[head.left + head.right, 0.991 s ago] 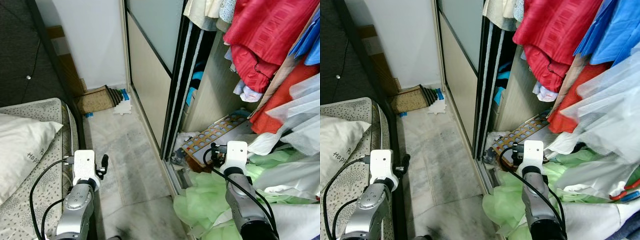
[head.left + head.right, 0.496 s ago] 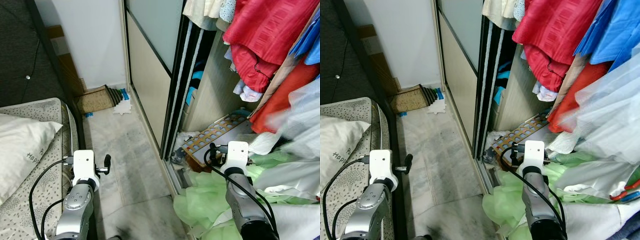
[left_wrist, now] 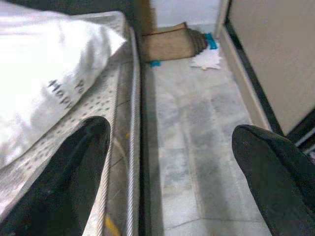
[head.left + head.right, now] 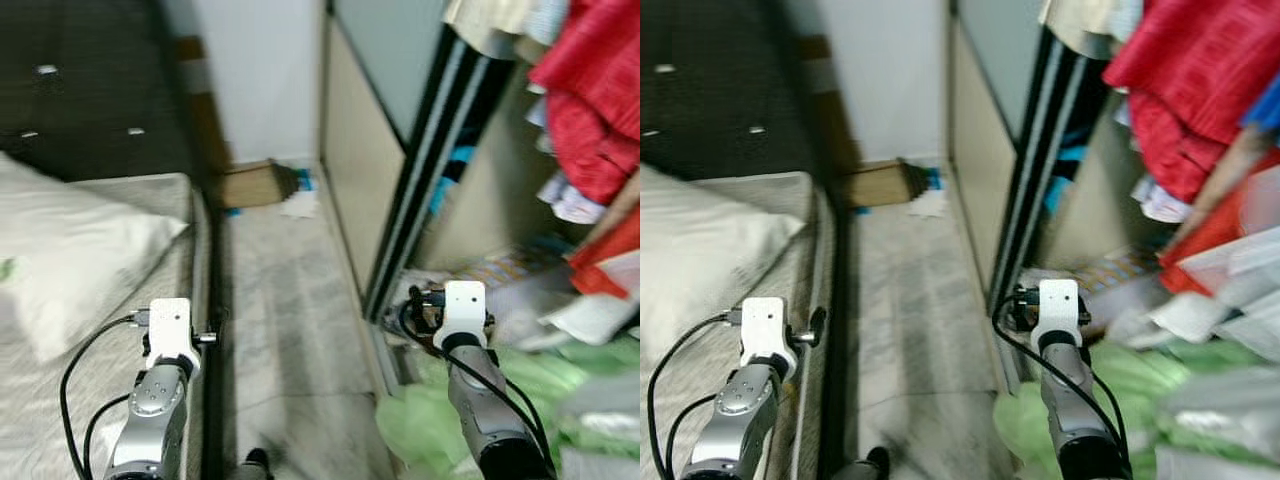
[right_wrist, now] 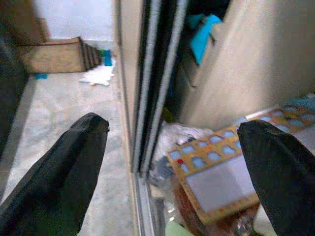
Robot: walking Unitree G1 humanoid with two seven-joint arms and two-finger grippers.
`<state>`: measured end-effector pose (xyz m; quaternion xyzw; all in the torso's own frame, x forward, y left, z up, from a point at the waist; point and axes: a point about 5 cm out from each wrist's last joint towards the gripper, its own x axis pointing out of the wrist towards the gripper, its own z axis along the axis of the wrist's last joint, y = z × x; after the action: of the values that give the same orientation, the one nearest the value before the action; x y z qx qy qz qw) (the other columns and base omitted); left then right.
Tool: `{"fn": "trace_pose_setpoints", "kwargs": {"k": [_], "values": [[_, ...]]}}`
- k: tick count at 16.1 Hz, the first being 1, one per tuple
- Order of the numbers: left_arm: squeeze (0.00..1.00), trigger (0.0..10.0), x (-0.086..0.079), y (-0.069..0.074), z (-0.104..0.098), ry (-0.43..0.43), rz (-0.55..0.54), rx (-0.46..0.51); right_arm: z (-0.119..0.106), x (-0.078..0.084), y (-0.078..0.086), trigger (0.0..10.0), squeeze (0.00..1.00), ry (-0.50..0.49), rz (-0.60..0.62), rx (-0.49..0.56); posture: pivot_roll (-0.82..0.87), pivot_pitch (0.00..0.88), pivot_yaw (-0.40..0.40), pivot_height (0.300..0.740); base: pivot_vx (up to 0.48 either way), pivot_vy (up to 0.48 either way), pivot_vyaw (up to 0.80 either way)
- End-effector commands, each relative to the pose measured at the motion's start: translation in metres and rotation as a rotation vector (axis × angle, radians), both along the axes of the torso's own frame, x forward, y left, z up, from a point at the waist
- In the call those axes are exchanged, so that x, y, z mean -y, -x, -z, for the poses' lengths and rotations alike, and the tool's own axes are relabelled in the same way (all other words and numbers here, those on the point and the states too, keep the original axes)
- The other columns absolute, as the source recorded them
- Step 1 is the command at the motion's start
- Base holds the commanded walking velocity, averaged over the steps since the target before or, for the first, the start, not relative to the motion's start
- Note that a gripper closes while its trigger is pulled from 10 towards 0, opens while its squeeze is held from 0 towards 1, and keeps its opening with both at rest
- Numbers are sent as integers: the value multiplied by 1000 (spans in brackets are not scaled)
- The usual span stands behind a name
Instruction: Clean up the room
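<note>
Left gripper: hovering over the bed edge, fingers spread wide, holding nothing.
Right gripper: hanging before the wardrobe track, fingers wide apart, empty.
Green cloth: lying heaped below the right arm.
Patterned board: lying on the wardrobe floor.
Paper scrap: lying far down the aisle.

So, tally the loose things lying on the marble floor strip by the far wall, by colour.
Brown cardboard piece: 1
White crumpled paper scrap: 1
Blue scraps: 2, one beside the brown cardboard, one above the white paper
Total: 4
</note>
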<state>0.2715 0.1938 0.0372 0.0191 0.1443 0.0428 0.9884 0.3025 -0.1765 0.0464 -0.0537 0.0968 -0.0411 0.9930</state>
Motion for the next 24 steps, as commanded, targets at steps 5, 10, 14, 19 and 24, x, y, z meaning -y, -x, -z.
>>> {"fn": "trace_pose_setpoints", "kwargs": {"k": [5, 10, 14, 19, 24], "values": [[0, 10000, -2, 0, 4, -19, -9, -28, 2, 0, -1, 10000, 0, -6, -7, -16, -7, 116, -24, 740, 0, 0, 800], [0, 10000, -1, -3, 3, -26, -5, -27, 2, 0, -3, 10000, 0, -18, -1, -21, -10, 109, -24, 740, 0, 0, 800], [0, 10000, 2, -8, 0, -25, 2, -8, 1, 1, -6, 10000, 0, -22, 0, -20, -13, 110, -29, 740, 0, 0, 800], [0, 10000, 8, -13, 1, 20, 19, -22, 1, 1, -8, 10000, 0, -33, 3, -18, -7, 105, -32, 740, 0, 0, 800], [0, 10000, 12, -13, -3, 33, 52, 11, 1, 1, -8, 10000, 0, -42, -4, -15, -2, 110, -27, 740, 0, 0, 800]]}}
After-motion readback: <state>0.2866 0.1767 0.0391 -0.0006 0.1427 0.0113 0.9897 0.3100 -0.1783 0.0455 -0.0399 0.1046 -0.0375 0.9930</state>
